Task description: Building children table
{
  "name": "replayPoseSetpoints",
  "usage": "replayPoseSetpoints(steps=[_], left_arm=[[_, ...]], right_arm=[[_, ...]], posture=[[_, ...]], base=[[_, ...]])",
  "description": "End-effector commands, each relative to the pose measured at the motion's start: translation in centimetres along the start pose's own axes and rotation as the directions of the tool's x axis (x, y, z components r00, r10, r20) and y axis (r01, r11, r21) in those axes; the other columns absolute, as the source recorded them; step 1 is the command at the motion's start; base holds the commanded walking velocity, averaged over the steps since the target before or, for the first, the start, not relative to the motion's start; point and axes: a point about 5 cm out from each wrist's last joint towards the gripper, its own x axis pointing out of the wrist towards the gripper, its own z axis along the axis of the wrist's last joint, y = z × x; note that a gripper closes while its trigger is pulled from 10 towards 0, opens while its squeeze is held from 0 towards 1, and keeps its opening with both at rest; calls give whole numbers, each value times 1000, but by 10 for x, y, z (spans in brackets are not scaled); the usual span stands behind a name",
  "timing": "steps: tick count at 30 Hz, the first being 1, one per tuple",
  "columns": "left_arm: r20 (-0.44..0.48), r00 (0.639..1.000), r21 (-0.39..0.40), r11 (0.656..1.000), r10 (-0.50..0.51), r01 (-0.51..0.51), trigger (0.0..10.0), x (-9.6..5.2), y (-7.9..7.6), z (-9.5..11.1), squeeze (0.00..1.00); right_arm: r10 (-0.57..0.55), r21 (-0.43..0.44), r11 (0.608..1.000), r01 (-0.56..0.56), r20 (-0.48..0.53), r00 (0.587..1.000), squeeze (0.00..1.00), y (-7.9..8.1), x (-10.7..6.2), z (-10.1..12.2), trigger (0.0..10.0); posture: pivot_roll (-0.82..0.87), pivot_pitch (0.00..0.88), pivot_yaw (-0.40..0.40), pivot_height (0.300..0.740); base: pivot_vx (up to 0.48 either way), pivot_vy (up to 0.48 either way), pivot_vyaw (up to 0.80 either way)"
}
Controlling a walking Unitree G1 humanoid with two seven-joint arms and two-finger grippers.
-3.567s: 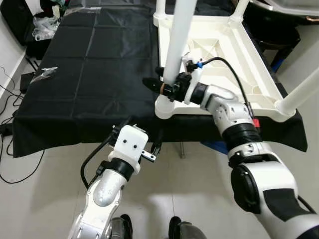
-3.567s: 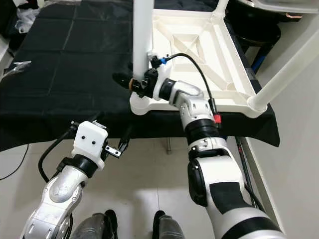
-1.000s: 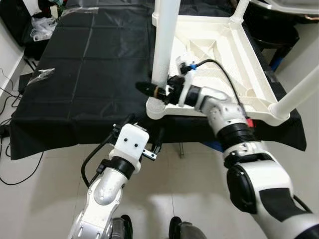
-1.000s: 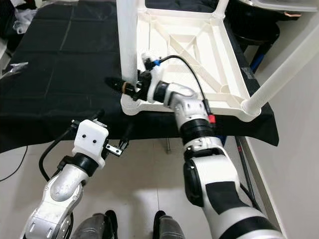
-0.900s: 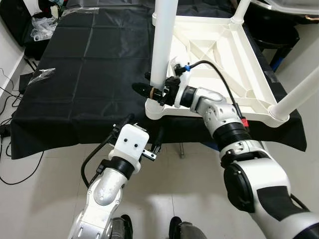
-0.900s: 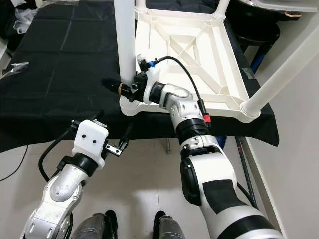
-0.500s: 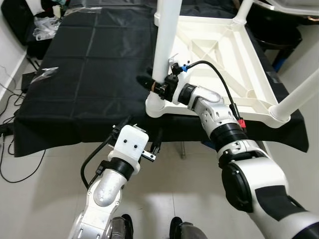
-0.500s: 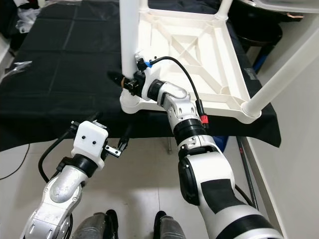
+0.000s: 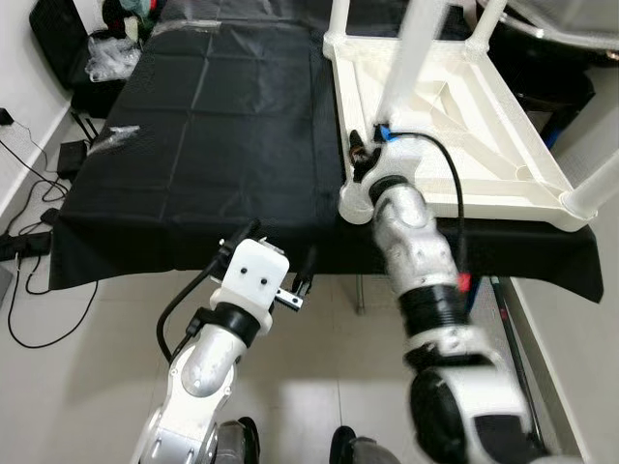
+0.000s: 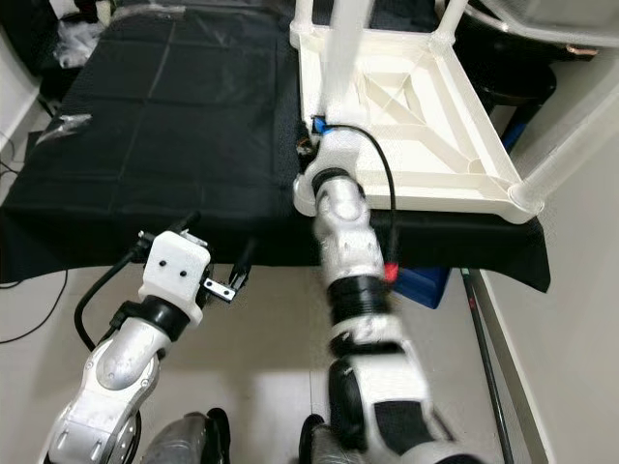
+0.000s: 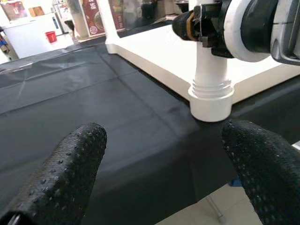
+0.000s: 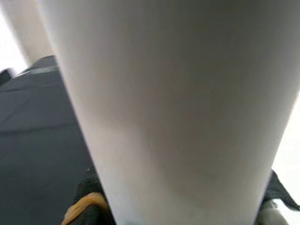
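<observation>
The white children's table (image 9: 503,145) lies upside down on a black-covered worktable (image 9: 213,126), with its legs pointing up. At its near left corner a white leg (image 9: 411,48) stands in its socket (image 9: 353,201). My right gripper (image 9: 360,155) is shut on this leg just above the socket. In the right wrist view the leg (image 12: 164,93) sits pressed between the black fingers (image 12: 91,192). My left gripper (image 9: 276,249) hangs open and empty in front of the worktable's front edge, and the left wrist view looks between its pads (image 11: 61,178) at the socket (image 11: 211,101).
Another leg (image 9: 592,191) rises at the near right corner and two more (image 9: 488,19) at the back. A small plastic bag (image 9: 121,135) lies on the cloth at the left. Cables (image 9: 29,242) trail on the floor at the left, and a blue box (image 10: 416,280) sits under the worktable.
The whole view has shifted right. My right arm has swung in from the right to reach straight forward under the corner, its gripper staying on the leg. The left arm is unchanged.
</observation>
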Motion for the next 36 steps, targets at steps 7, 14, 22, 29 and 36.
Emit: replayPoseSetpoints(steps=[7, 14, 22, 29, 36], left_arm=[[-14, 1000, 2, 1000, 0, 0, 10000, -3, -1, -3, 0], [-19, 1000, -2, 1000, -4, 4, 10000, -4, -2, -4, 0], [-29, 999, -31, 999, -40, 39, 10000, -6, -7, -6, 0], [-27, 998, -44, 997, -62, 60, 10000, -6, -11, -6, 0], [-52, 995, -50, 996, -83, 80, 10000, -15, -12, -11, 0]], right_arm=[[-10, 120, 992, 23, -111, 994, 0, 43, -28, -18, 10000], [151, 75, 986, -146, -67, 986, 1000, 41, -26, -12, 10000], [649, -16, 755, -656, -129, 750, 0, 21, -26, -10, 10000], [833, -57, 510, -858, -214, 510, 0, -3, -20, -5, 10000], [905, -30, 350, -936, -249, 346, 0, 7, -2, 7, 10000]], posture=[[190, 206, -77, 740], [185, 208, -77, 740], [180, 211, -77, 740], [181, 209, -77, 740], [204, 203, -74, 740]], base=[[0, 0, 0], [0, 0, 0], [0, 0, 0], [0, 0, 0], [0, 0, 0]])
